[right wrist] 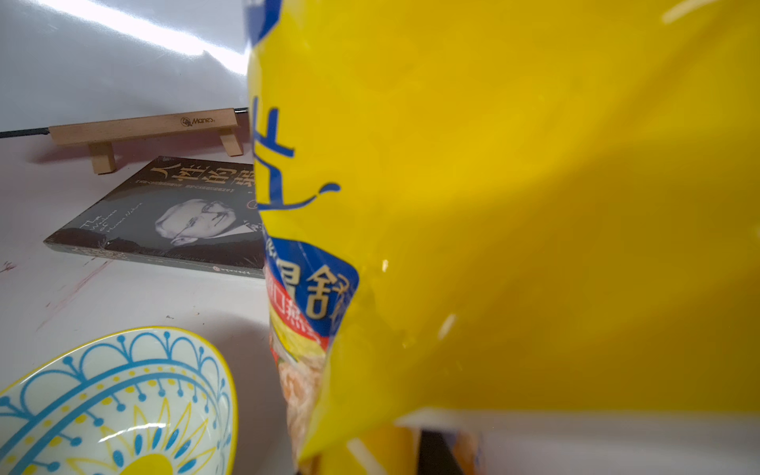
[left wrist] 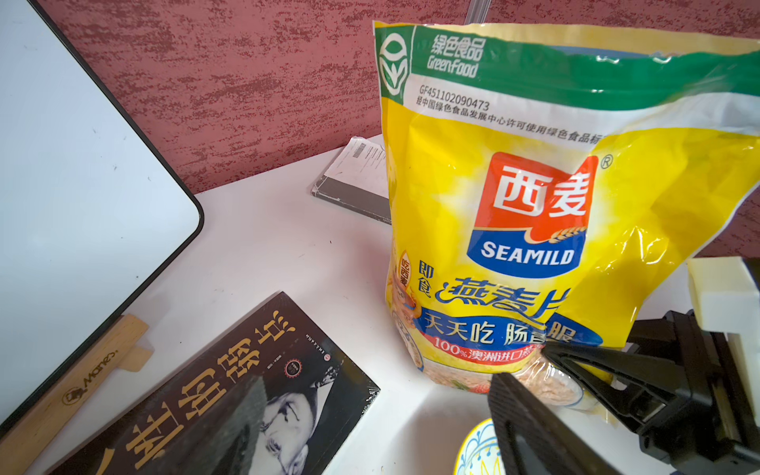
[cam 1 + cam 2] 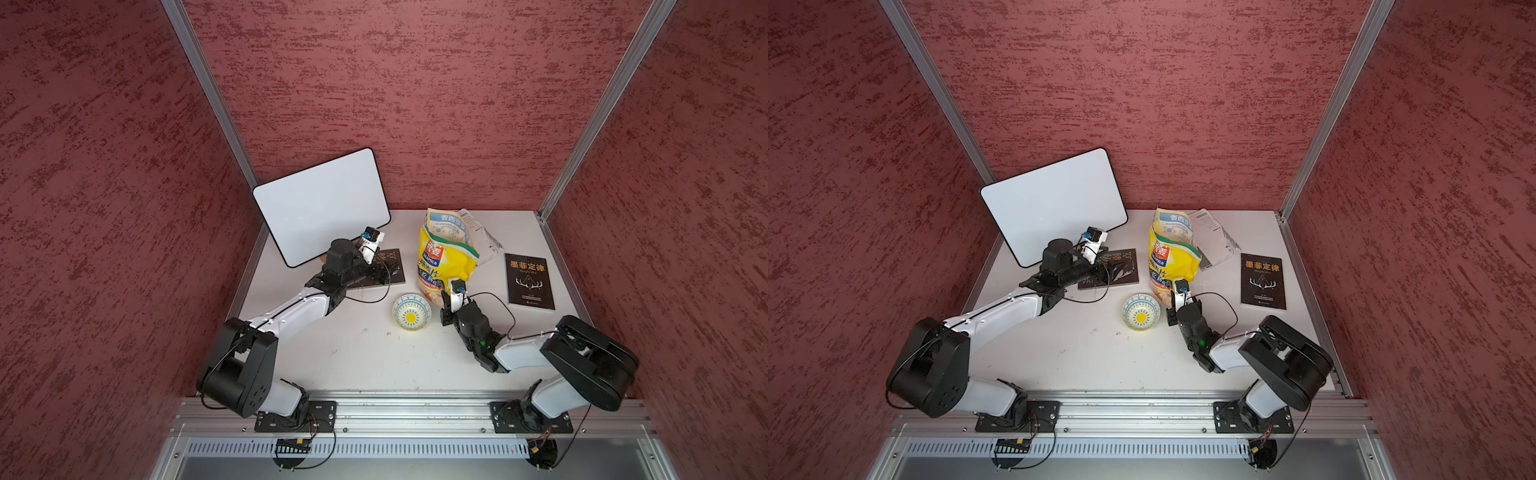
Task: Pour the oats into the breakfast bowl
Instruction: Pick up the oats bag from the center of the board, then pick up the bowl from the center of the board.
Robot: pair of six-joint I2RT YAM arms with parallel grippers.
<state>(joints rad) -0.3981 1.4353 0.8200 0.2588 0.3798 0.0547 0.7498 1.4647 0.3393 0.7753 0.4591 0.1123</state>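
**Item 1.** Large crinkly yellow plastic bag with a green top band and a red-and-blue "SEAMILD" logo. It stood upright at mid-table, toward the back wall. The oats, pale beige flakes, showed through a clear patch at the bag's foot; all visible oats were inside the bag.

**Item 2.** Small round ceramic bowl, white inside with blue scallops and a yellow flower centre, and yellow outside. It sat upright on the white table, just beside the bag's foot on the near side and apart from it.

**Item 3.** Right gripper, at the bag's lower corner next to the bowl. In the left wrist view its black fingers lay on either side of that corner, drawn narrow with the plastic between them.

**Item 4.** Left gripper, above item 5 and apart from the bag. Its jaws stood wide and held nothing.

**Item 5.** Dark shrink-wrapped book with a portrait cover, lying flat to the left of the bag.

**Item 6.** White board with a black rim, tilted back on a pale wooden stand in the far left corner.

**Item 7.** Black book with gold lettering and an antler design, lying flat to the right of the bag.

**Item 8.** Grey parcel with a printed label, behind the bag.
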